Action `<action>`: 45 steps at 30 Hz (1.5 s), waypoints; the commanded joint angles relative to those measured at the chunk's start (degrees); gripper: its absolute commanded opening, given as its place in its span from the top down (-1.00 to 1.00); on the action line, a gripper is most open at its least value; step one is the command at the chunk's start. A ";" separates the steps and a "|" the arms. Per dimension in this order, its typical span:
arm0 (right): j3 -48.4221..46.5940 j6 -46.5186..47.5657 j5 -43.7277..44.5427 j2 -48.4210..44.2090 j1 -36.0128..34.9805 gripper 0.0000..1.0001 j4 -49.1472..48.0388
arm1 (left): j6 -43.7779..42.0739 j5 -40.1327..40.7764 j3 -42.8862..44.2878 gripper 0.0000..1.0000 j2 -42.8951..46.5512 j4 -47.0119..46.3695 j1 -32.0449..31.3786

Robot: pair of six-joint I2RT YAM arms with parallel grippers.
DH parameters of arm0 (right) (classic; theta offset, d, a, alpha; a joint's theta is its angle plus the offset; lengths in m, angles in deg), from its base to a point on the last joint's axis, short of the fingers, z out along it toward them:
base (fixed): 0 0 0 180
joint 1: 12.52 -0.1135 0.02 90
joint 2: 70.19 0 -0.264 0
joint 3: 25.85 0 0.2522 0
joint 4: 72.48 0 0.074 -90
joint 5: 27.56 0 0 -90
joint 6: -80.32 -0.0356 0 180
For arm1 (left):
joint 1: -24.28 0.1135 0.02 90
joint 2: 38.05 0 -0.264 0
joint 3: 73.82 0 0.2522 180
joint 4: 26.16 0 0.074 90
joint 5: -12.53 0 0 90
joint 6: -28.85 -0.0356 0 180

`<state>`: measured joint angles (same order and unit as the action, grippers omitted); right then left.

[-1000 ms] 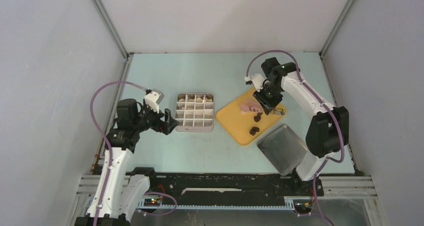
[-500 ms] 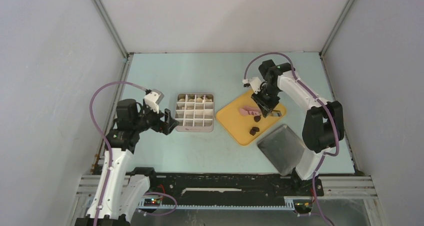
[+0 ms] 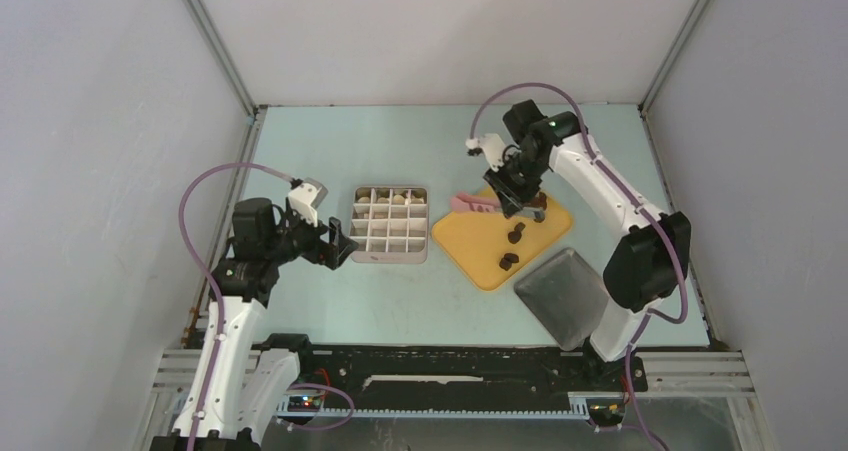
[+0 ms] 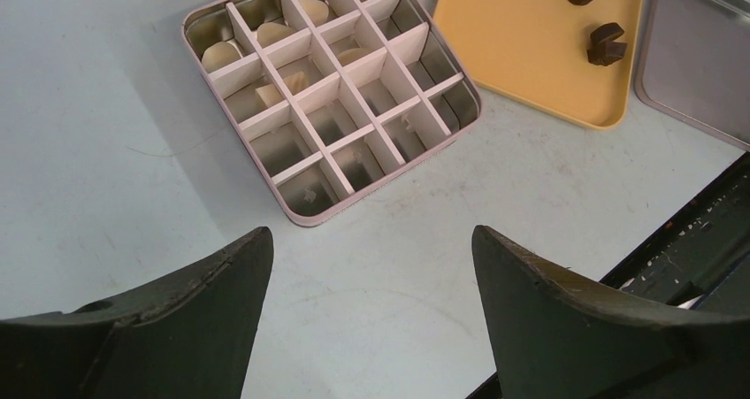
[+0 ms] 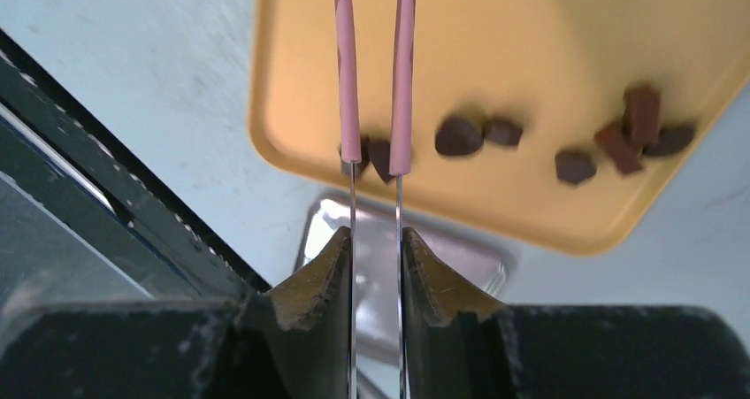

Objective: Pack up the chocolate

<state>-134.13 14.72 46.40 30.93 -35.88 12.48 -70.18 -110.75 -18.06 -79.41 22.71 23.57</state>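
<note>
Dark chocolate pieces (image 3: 516,234) (image 5: 458,136) lie on the yellow tray (image 3: 478,229). Cream chocolate pieces (image 4: 274,34) fill several far cells of the pink divided box (image 3: 390,255) (image 4: 292,211). My right gripper (image 3: 520,186) (image 5: 373,235) is shut on the pink tongs (image 3: 468,203) (image 5: 347,63), which point left past the tray's far left edge. The tong tips run out of the right wrist view, so I cannot tell whether they hold a piece. My left gripper (image 3: 335,243) (image 4: 371,240) hangs open just left of the box, with nothing in it.
A metal lid (image 3: 565,296) (image 4: 699,63) lies near the tray's front right corner. The black rail (image 3: 450,361) runs along the table's near edge. Grey walls close in the left, right and far sides.
My right arm has swung the tongs left from above the tray's middle towards the box and squeezed them tighter. The left arm has not moved.
</note>
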 commanded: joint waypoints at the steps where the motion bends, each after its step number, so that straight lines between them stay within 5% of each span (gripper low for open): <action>1: -7.55 -1.63 -4.64 0.56 -4.75 0.72 -2.19 | 0.32 -1.11 -0.89 -0.74 1.30 -1.32 0.53; 12: -23.67 -2.67 -4.35 15.70 -10.93 0.68 1.59 | 0.42 -0.41 -0.62 -0.74 3.54 -0.78 0.53; 28: -21.12 -3.27 -2.16 15.99 -11.36 0.35 0.25 | 0.40 -0.74 -0.87 -0.74 3.66 -1.06 2.21; 39: -20.69 -3.25 -0.24 9.58 -11.48 0.35 0.49 | 1.71 -1.61 -0.82 -0.74 2.35 -1.59 2.21; 45: -8.73 -0.64 5.59 -2.21 -10.13 0.37 -2.08 | 2.87 -2.65 -0.20 -0.74 0.84 -1.54 2.17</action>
<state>-148.78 12.12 47.78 38.89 -46.89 11.83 -68.92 -111.19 -18.06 -78.21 22.58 25.34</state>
